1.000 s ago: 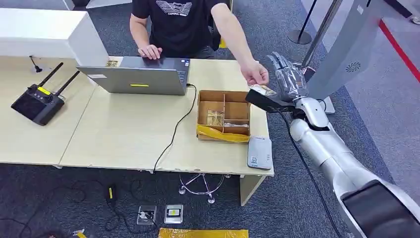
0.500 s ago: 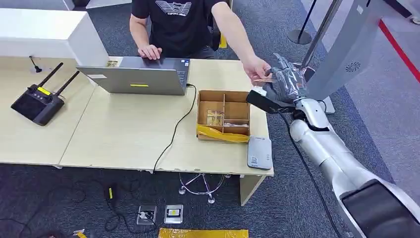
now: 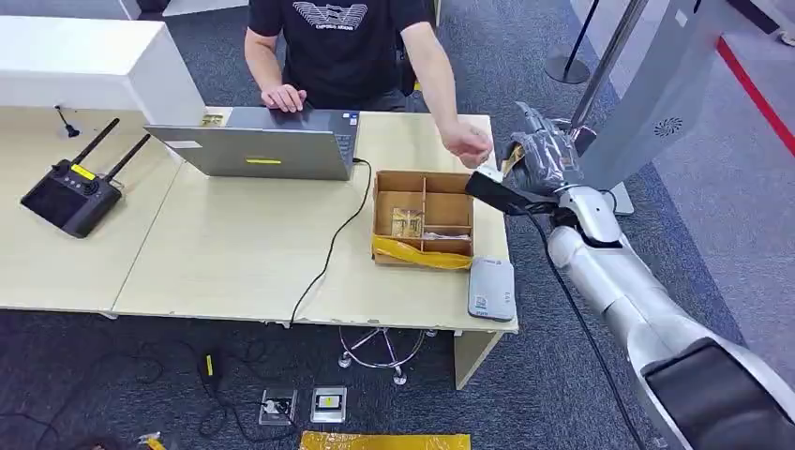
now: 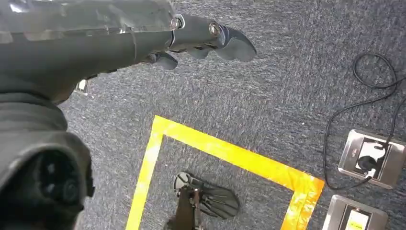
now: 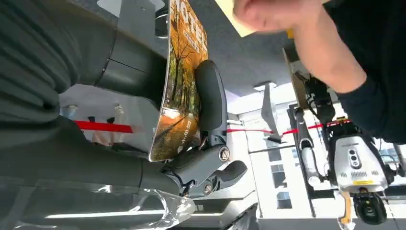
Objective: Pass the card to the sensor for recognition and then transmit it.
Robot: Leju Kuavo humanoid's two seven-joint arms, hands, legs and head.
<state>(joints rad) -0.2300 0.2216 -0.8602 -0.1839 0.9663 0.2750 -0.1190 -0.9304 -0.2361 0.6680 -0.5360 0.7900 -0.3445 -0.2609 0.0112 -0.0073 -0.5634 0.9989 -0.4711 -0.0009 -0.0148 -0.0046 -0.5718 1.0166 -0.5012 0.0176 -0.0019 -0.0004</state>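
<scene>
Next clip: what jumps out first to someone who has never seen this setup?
The right robot hand, raised past the table's right end, grips a card printed with autumn trees. A person's hand hovers right beside it, above the compartmented cardboard box. A grey sensor lies at the table's near right corner.

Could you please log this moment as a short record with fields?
right robot hand: raised beside the table's right end, holds the card
card: picture of autumn trees, pinched between thumb and fingers
left robot hand: hangs over the carpet, holds nothing
person's hand: just beside the card
sensor: grey, at the table corner
cardboard box: beside the sensor
</scene>
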